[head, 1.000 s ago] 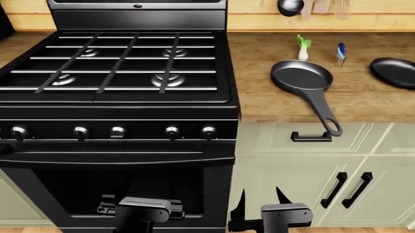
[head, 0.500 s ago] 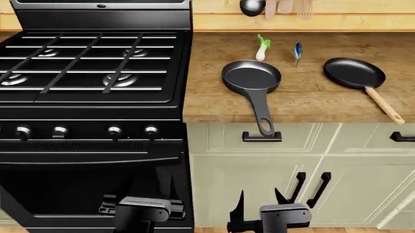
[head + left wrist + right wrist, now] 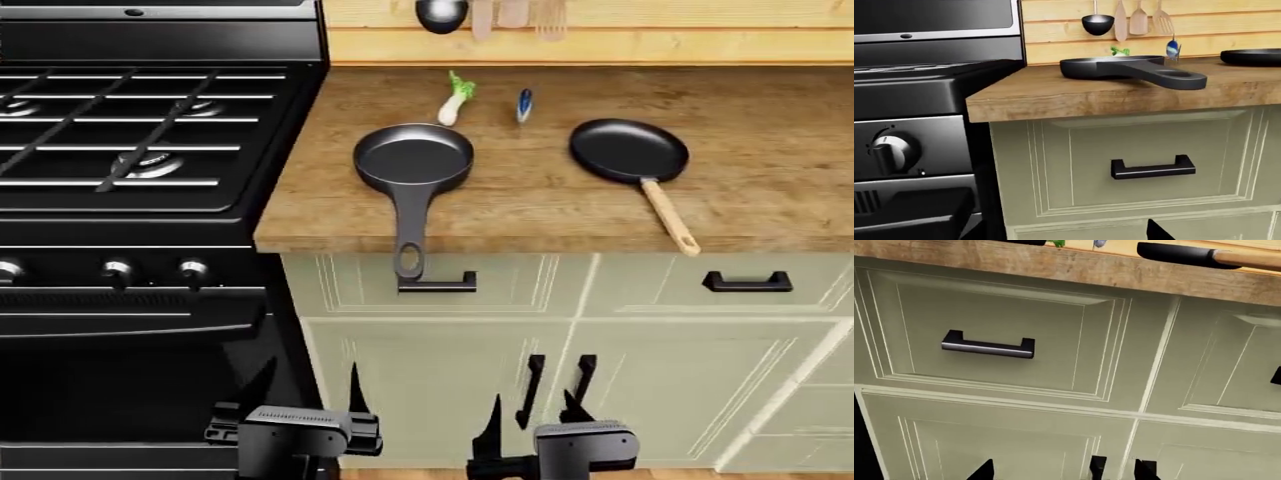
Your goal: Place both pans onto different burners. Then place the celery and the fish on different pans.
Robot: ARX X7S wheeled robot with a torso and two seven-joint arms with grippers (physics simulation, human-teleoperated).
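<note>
**Both arms low and empty; no pan on the stove yet**

The left gripper (image 3: 310,395) hangs low in front of the lower cabinets, its 2 dark fingers spread apart with nothing between them. The right gripper (image 3: 531,410) sits just beside it at the same height, fingers likewise spread and empty. Both are well below the countertop (image 3: 747,215) and well apart from anything the task names.

Up from the grippers, the countertop carries everything. The loop-handled pan (image 3: 412,158) lies on it nearest the stove (image 3: 134,205), its handle pointing toward the robot and overhanging the counter's front edge. The wooden-handled pan (image 3: 629,150) lies farther from the stove, handle also toward the front. Behind the loop-handled pan stands the celery (image 3: 455,98), and just beside that, farther from the stove, the fish (image 3: 525,102).

By my judgement the task is at its very opening: step 1, a pan onto a burner, is not yet begun. The next move calls for raising an arm to counter height and closing on a handle; the loop handle, jutting past the edge, looks the easiest to reach.

Count: 2 pans, 1 celery, 1 fish, 2 grippers. Of the burners, 3 show in the head view, with the nearest burner (image 3: 150,164) under the grate beside the counter; more may lie out of view.
</note>
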